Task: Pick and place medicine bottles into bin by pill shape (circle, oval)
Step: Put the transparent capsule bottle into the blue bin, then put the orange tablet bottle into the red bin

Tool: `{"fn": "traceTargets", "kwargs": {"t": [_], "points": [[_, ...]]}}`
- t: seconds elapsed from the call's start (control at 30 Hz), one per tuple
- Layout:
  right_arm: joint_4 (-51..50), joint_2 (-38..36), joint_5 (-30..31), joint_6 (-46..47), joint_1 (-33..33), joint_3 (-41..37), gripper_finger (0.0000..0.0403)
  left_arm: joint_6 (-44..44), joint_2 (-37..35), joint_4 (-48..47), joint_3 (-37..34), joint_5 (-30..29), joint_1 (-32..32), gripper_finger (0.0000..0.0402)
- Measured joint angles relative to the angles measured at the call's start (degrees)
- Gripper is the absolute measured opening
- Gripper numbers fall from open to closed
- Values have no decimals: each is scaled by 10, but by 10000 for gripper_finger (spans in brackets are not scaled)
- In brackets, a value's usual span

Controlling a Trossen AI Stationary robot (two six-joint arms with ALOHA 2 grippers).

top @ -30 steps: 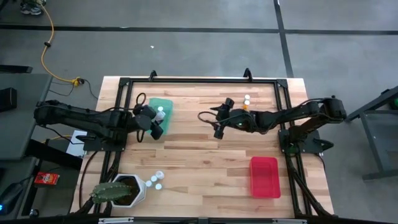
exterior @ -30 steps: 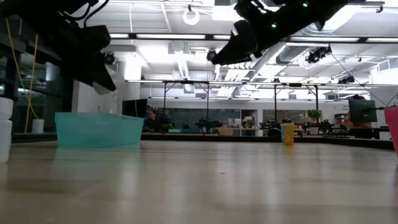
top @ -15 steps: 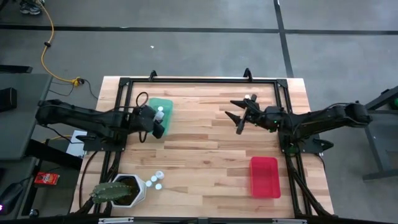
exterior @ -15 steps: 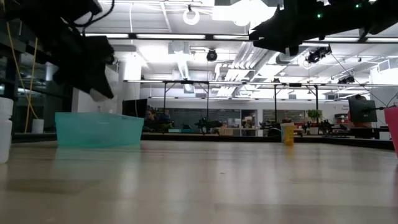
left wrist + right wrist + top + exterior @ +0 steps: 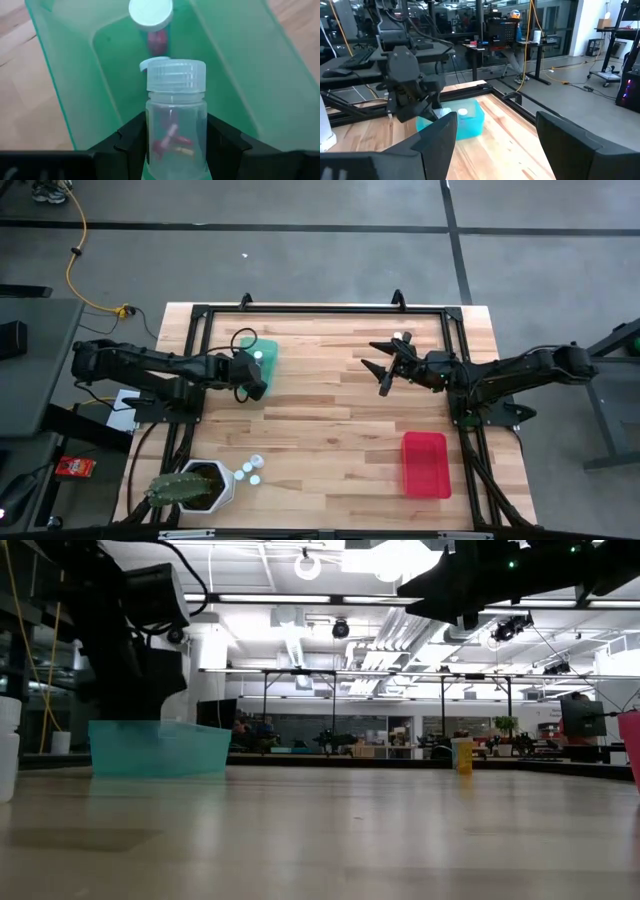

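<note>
My left gripper is shut on a small clear bottle with a white ribbed cap and red pills inside. It hangs over the inside of the green bin, at the table's far left. A second white-capped bottle lies in the bin. My right gripper is open and empty above the table's far right. Two white-capped bottles stand just beyond it. Several more bottles stand beside the cactus pot. My left gripper pinches the bottle's clear body between its two fingers, on opposite sides below the cap. The bottle lies along the fingers, and its cap end sticks out past the fingertips. It is lifted clear over the bin's inside.
A red bin stands at the near right. A black frame runs around the table's edges. In the low view an orange bottle stands far back on the table. Bare wood lies between the two bins.
My right gripper has gone toward the table's right edge and then stayed still. My left gripper has tipped down and sunk with its bottle toward the green bin, and now stands just over the bin's rim.
</note>
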Motion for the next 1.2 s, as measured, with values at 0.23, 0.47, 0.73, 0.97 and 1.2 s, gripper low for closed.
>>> {"fn": "traceTargets", "kwargs": {"t": [0.23, 0.47, 0.73, 0.97, 1.2], "points": [[0, 0, 0, 0, 0, 0, 264, 7, 0, 7, 0, 0, 3, 168], [0, 0, 0, 0, 0, 0, 264, 7, 0, 7, 0, 0, 2, 168], [0, 0, 0, 0, 0, 0, 264, 22, 0, 7, 0, -10, 2, 168], [0, 0, 0, 0, 0, 0, 264, 37, -38, 23, 0, -49, 2, 168], [0, 0, 0, 0, 0, 0, 264, 78, -107, 75, 0, -79, -17, 169]]}}
